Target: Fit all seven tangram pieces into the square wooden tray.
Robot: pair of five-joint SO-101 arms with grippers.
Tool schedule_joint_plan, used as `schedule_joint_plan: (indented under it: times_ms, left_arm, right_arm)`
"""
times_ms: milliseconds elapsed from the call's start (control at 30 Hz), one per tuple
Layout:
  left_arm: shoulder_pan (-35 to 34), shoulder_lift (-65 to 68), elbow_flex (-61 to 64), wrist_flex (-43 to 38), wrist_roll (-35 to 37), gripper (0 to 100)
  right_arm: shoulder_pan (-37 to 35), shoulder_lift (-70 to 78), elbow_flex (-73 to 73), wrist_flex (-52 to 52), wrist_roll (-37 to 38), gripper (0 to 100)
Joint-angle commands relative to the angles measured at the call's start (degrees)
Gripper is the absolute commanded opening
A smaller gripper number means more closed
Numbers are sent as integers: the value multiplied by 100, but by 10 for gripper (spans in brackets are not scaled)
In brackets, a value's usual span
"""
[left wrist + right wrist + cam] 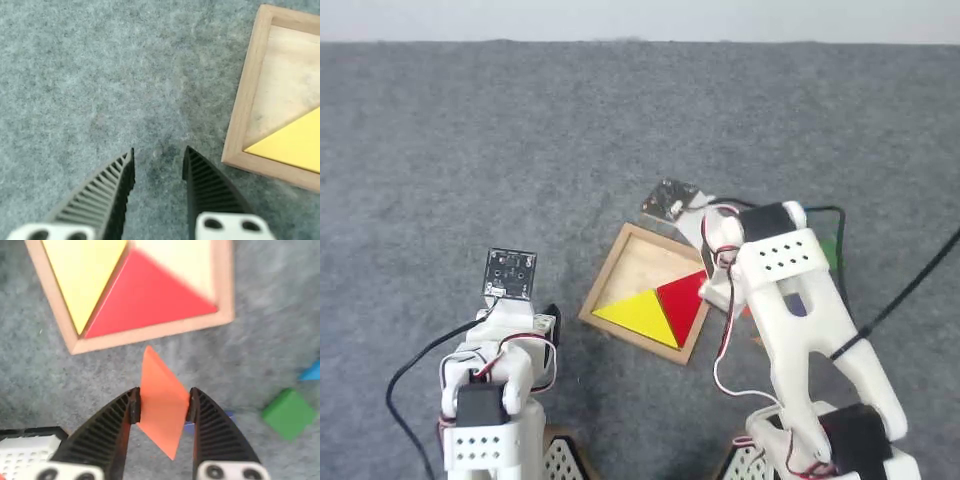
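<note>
The flat orange parallelogram piece (161, 412) is clamped in the right gripper (163, 399), its long axis pointed at the square wooden tray (603, 272), just left of it in the high view.

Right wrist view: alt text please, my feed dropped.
The end effector grips an orange piece just outside the tray. The tray holds a yellow triangle and a red triangle; a green block lies on the carpet nearby.

The square wooden tray (648, 262) on the grey felt table (470, 150) holds a yellow triangle piece (638, 312) and a red triangle piece (682, 296), edges touching; the white right arm (790, 290) overhangs the tray's right side
</note>
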Motion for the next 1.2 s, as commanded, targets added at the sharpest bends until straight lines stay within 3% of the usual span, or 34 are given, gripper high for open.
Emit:
schedule_joint_plan:
  times_ms: [0,233,533,1167]
  left_arm:
    - [9,-158,-48,53,-35,153]
    - [9,-158,-48,53,-35,153]
    - [9,-158,-48,53,-35,153]
    - [9,-158,-48,53,-35,153]
  right_arm:
    - [-541,22,-897,92,97,90]
    - [-1508,2105,-2567,84,114,87]
    - [-1464,4180,-4062,66,545,86]
    - [-954,4734,-4466,-13,1081,91]
